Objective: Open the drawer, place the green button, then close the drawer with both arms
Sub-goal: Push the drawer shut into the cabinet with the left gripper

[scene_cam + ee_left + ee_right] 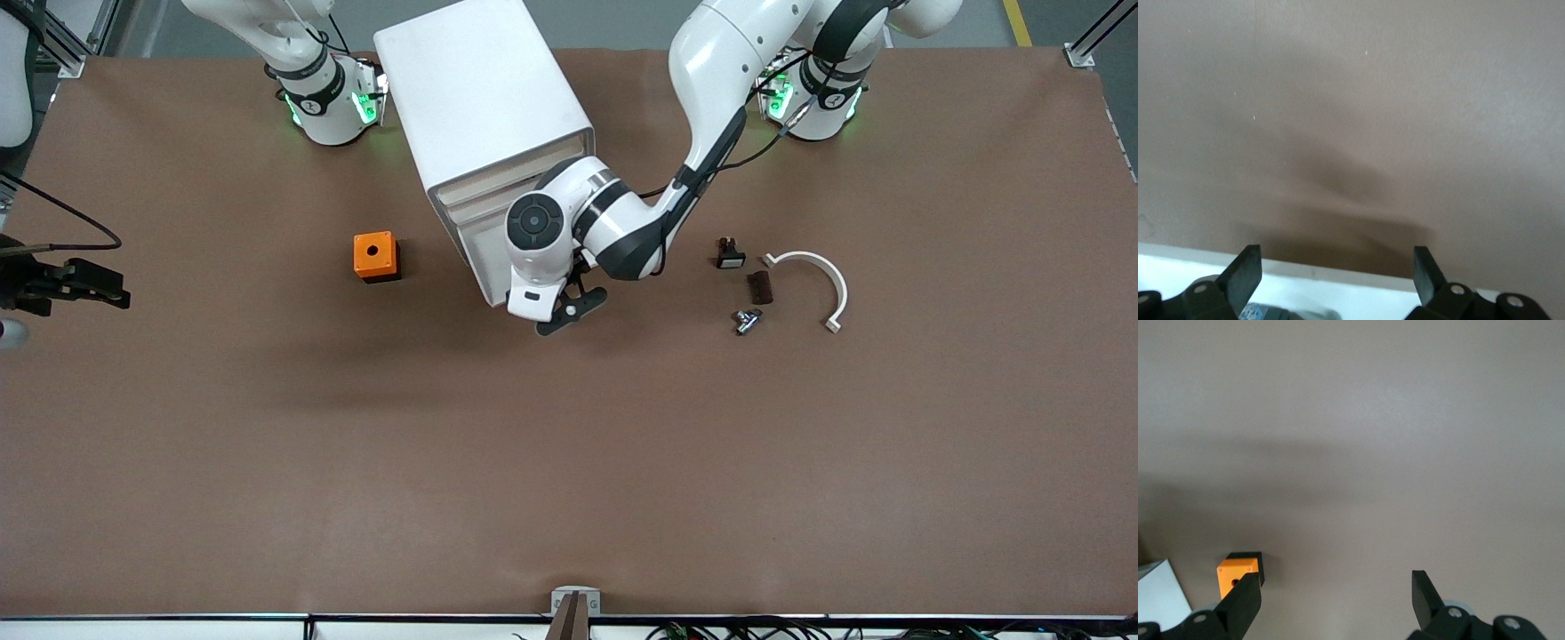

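The white cabinet (484, 89) stands at the robots' side of the table. Its lowest drawer (480, 258) is pulled out toward the front camera. My left gripper (573, 311) is open and empty over the drawer's front edge. In the left wrist view the gripper (1337, 257) hangs over the white drawer (1358, 300), where a small grey-blue thing (1268, 312) lies by one finger. I cannot tell whether it is the button, which shows nowhere else. My right gripper (111, 293) waits open and empty, high over the right arm's end of the table (1335, 580).
An orange cube with a hole (375, 256) sits beside the cabinet and also shows in the right wrist view (1238, 577). Toward the left arm's end lie a black switch with a white face (731, 255), a dark brown piece (760, 286), a small metal part (747, 320) and a white curved clamp (813, 280).
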`<state>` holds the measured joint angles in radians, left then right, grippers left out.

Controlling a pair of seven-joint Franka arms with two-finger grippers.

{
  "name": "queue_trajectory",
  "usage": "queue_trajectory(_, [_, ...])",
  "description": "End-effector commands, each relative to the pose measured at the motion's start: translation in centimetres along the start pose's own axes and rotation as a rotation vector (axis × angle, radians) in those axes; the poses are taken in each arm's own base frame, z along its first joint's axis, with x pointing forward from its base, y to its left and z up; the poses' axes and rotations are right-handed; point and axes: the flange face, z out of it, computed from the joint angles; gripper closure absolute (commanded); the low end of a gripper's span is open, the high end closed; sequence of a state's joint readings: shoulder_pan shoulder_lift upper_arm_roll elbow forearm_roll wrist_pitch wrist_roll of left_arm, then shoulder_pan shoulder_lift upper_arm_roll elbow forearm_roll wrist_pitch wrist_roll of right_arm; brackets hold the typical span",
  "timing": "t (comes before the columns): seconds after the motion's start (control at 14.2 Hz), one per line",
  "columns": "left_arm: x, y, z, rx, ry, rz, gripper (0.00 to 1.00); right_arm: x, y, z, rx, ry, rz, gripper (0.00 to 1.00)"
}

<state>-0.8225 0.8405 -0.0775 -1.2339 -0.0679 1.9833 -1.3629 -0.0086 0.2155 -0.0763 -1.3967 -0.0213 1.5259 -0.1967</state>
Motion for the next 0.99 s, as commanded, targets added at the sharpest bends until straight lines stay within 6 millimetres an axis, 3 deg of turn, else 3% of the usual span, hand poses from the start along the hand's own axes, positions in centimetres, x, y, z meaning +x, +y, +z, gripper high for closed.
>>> queue_trajectory(0.0, [0.5, -0.2, -0.2, -0.005, 0.032, 0.008, 0.00, -1.0, -1.5, -1.6, 0.023, -0.016, -0.025, 0.00])
queue_trajectory(0.28, [1.5, 0.1, 0.0, -0.032, 0.080, 0.039, 0.00, -1.3, -1.0, -1.5, 0.062, -0.015, -0.012, 0.00])
queue_trajectory(0.42, [1.7, 0.5, 0.4, -0.065, 0.102, 0.046, 0.00, -2.0, -0.9, -2.5, 0.056, 0.001, -0.012, 0.00])
queue_trajectory(0.63, [0.4, 0.2, 2.1, -0.049, 0.095, 0.047, 0.00, -3.6, -0.9, -3.6, 0.045, 0.022, -0.010, 0.00])
queue_trajectory(0.92, [-2.8, 0.2, 3.6, -0.037, 0.034, 0.031, 0.00, -6.5, -1.0, -4.1, 0.038, 0.081, -0.008, 0.00])
